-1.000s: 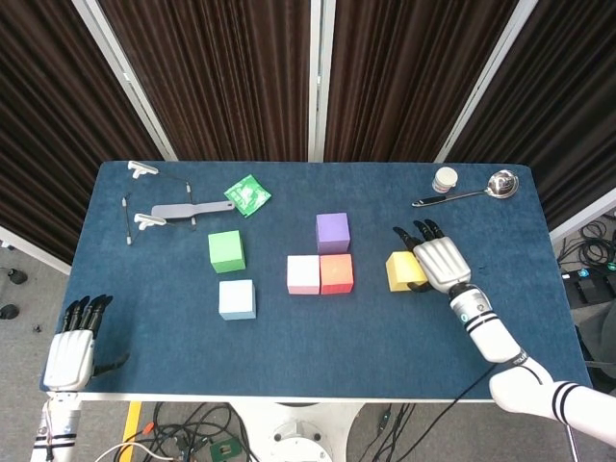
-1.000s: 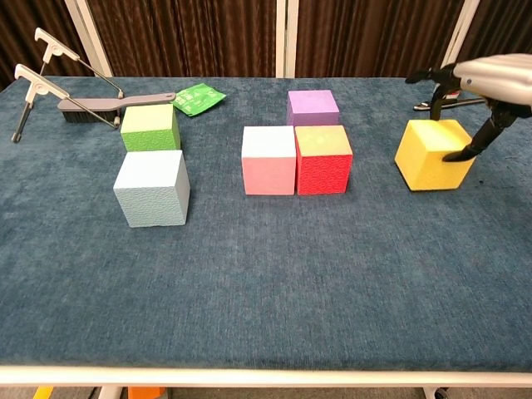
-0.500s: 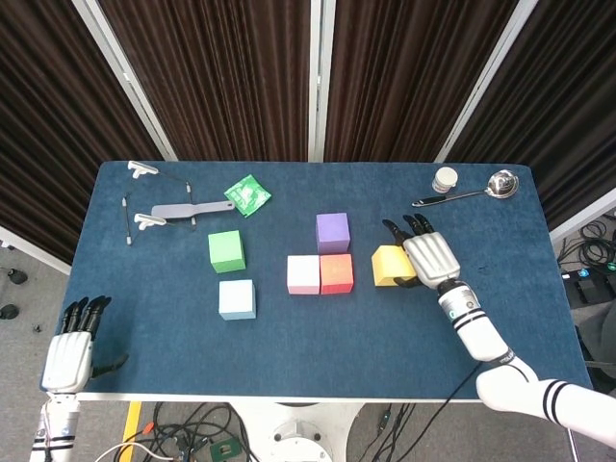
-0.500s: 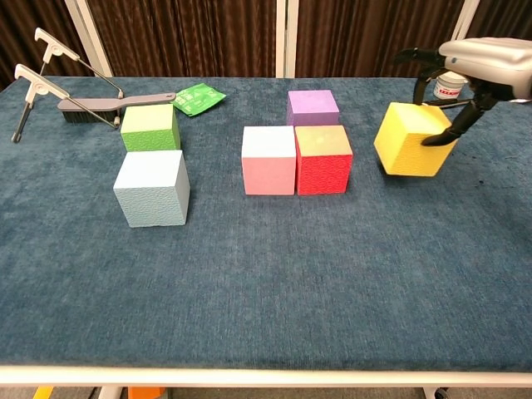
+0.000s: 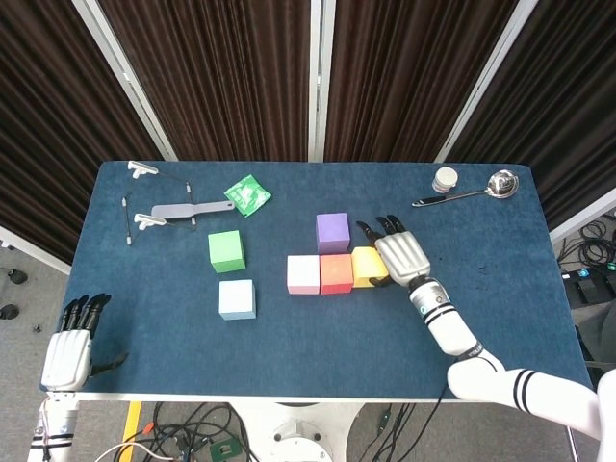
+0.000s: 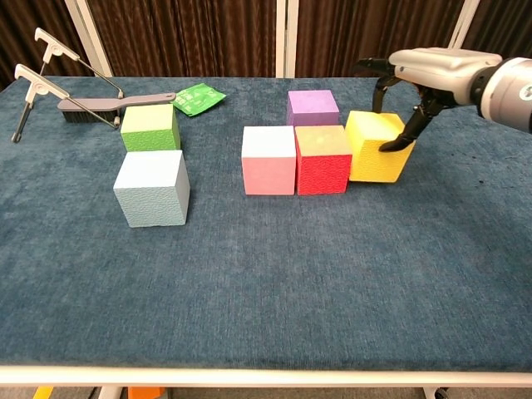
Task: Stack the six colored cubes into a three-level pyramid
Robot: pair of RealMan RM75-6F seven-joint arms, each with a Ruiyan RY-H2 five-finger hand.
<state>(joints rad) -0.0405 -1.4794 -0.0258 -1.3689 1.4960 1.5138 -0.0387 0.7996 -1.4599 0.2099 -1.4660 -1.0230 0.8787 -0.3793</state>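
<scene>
A pink cube (image 5: pixel 303 274) and a red cube (image 5: pixel 336 273) stand side by side mid-table, with a purple cube (image 5: pixel 332 232) just behind the red one. The yellow cube (image 5: pixel 364 267) sits against the red cube's right side (image 6: pixel 372 148), slightly turned. My right hand (image 5: pixel 399 256) grips it from above, fingers over the far top edge and thumb on its near face. A green cube (image 5: pixel 226 251) and a light blue cube (image 5: pixel 237 299) stand apart at the left. My left hand (image 5: pixel 69 346) hangs off the table's front left corner, holding nothing.
A grey brush, two white-topped wire pieces and a green packet (image 5: pixel 247 195) lie at the back left. A metal spoon (image 5: pixel 472 191) and a small white jar (image 5: pixel 445 179) are at the back right.
My right hand has carried the yellow cube leftward from the right side of the table up against the red cube. The left hand and other cubes have stayed put.
</scene>
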